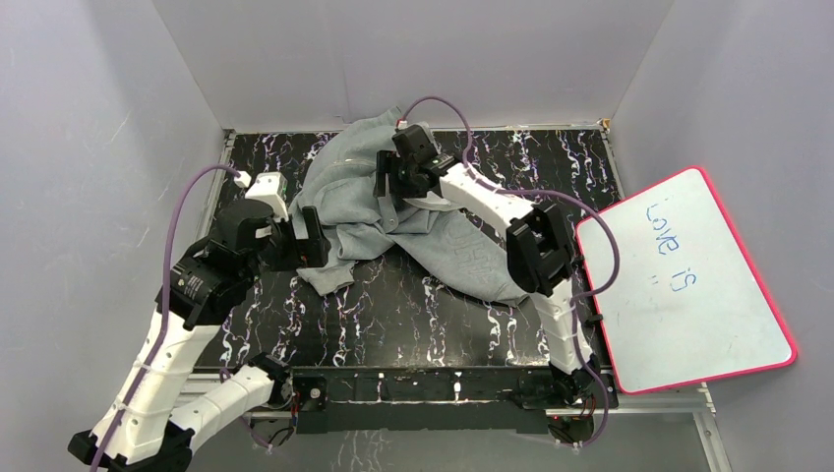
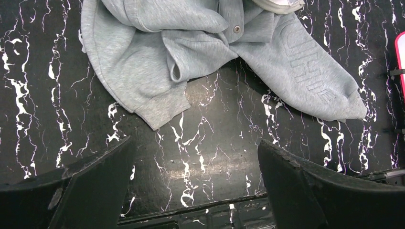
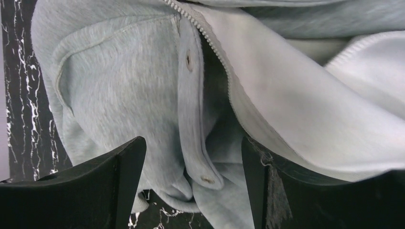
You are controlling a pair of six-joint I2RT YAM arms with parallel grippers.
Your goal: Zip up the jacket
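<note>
Left gripper point(image 2: 195, 143): fingers wide, holding nothing, near left edge.
Right gripper point(image 3: 191, 143): fingers wide over middle of jacket point(image 1: 339, 192).

My worktop point(image 1: 413, 305) is black, veined all over with white streaks like marble. At its right edge a whiteboard point(image 1: 688, 285) with a pink-red rim lies askew, "Love is" written on it in blue. Plain grey walls point(image 1: 413, 49) close me in.
</note>
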